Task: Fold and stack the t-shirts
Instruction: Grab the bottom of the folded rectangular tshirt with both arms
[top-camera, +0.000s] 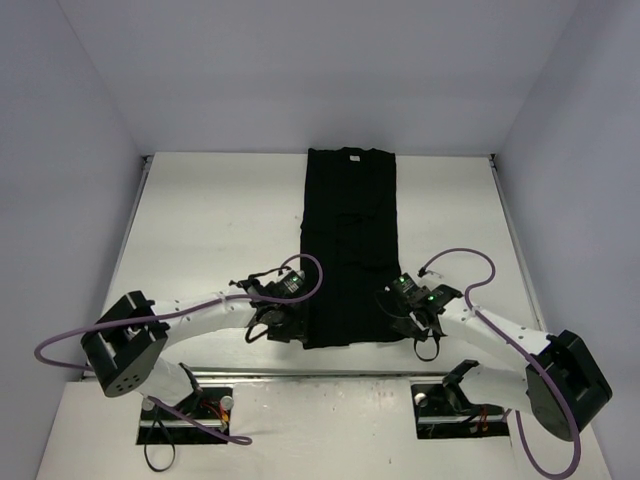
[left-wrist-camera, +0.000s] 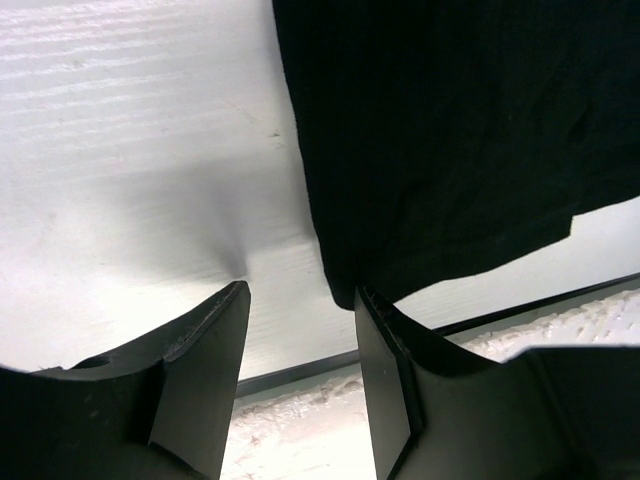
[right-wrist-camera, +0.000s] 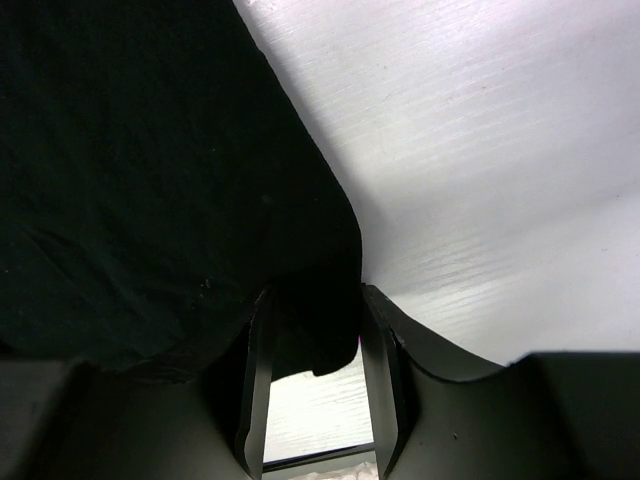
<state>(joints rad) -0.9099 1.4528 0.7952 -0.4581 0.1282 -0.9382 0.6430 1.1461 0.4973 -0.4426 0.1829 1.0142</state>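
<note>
Top external view: you have the black t-shirt (top-camera: 348, 250) lying flat as a long narrow strip down the middle of the white table (top-camera: 200, 230), collar end far, hem end near. The left gripper (top-camera: 283, 322) sits at its near left corner, the right gripper (top-camera: 402, 312) at its near right corner. Left wrist view: the left gripper's fingers (left-wrist-camera: 215, 350) stand apart with bare table between them; the shirt's corner (left-wrist-camera: 345, 285) lies just beside the tip of one finger and is not gripped. Right wrist view: the right gripper's fingers (right-wrist-camera: 380, 360) stand apart, with the shirt's corner (right-wrist-camera: 310, 330) lying between them and table showing below it.
</note>
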